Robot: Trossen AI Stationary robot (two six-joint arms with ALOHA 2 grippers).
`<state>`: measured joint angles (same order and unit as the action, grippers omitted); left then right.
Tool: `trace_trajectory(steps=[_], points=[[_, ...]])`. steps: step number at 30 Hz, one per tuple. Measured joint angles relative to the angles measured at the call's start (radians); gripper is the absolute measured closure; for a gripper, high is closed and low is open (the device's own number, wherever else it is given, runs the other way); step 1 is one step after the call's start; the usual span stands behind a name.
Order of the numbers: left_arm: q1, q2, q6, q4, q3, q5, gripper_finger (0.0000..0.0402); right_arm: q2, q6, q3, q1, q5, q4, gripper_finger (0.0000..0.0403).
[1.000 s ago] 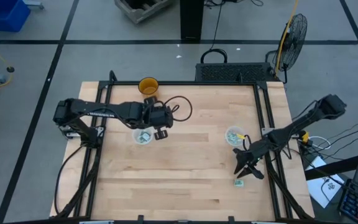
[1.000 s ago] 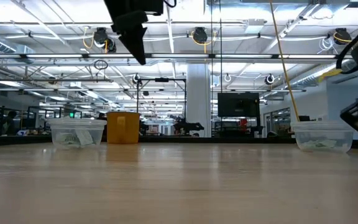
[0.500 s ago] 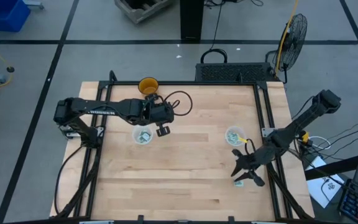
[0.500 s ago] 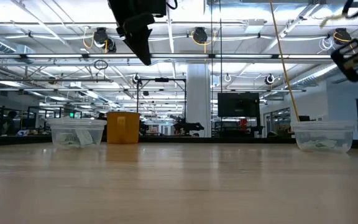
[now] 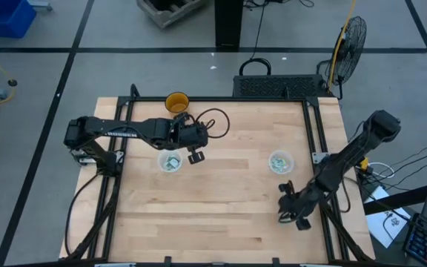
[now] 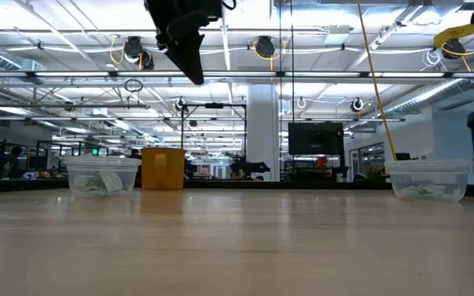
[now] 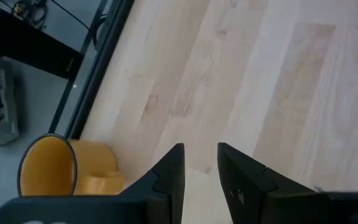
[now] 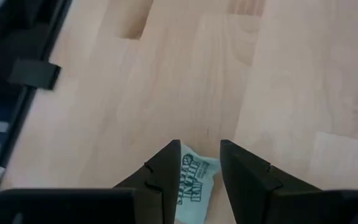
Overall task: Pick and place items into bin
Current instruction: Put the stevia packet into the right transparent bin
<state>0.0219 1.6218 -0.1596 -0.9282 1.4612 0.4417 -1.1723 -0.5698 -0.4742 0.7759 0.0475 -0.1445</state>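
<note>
One item (image 8: 194, 180), a small green-and-white packet, lies flat on the table (image 5: 221, 200) near its right edge. The right hand (image 8: 197, 168) is directly over it, with its two fingers open a little and the packet showing in the gap between them. The fingers do not grip it yet, as far as I can see. In the high view the right hand (image 5: 291, 210) hides part of the packet.

The step in hand seems to be the picking of this packet. The next move calls for the hand to go down to the wood, close on the thin wrapper and then carry it to the right bin (image 5: 279, 161), which stands nearby and already holds some packets. Because the packet lies so flat, the fingers may slide over it.

The left hand (image 5: 193, 154) hangs high above the table, just beside the left bin (image 5: 170, 162), which also contains packets. Its fingers are slightly apart and hold nothing. An orange mug (image 5: 177, 102) stands at the far edge.

The table is of pale wood planks inside a black frame. Around it is a large hall with a grey floor, ceiling lamps and a fan (image 5: 351, 37).
</note>
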Motion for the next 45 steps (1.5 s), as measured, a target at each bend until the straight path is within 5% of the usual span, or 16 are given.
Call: trace_trajectory(steps=[16,27,37,45], points=[[0.000,0.000,0.003,0.008,0.000,0.001,0.0300,-0.142,0.034,-0.023,0.005,0.008,-0.033,0.0302],[0.000,0.000,0.008,0.008,0.000,0.002,0.0300,-0.146,0.032,-0.019,0.004,0.024,0.012,0.0397],[0.000,0.000,0.060,0.018,0.000,0.003,0.0300,-0.093,0.117,-0.130,-0.033,0.213,-0.111,0.0400],[0.000,0.000,0.060,0.018,0.000,0.004,0.0300,0.040,0.048,-0.176,-0.101,0.585,-0.463,0.0402]])
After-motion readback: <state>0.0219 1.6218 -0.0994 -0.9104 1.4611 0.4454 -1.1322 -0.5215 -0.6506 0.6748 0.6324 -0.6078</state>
